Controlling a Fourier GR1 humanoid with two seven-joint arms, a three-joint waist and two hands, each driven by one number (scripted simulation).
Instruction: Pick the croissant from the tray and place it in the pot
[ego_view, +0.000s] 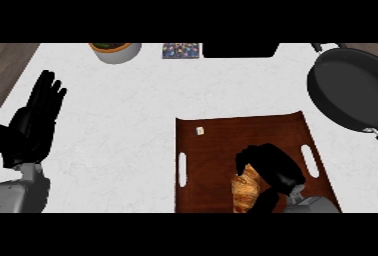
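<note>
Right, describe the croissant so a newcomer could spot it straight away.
Find the dark brown wooden tray with slotted handles on the white counter, below the big black pot. Near the tray's lower edge lies the golden, flaky croissant, under the black right hand curled over it. It is the only golden food on the tray.

— On the counter (111, 140)?
— White, faintly marbled. Brown tray (221, 145) with slotted handles at lower right. Dark pot (347, 92) at the right edge, apart from the tray.
— Along the far edge?
— Bowl (115, 51) at left, small patterned square (181, 50) beside it, then a black block (241, 50).
</note>
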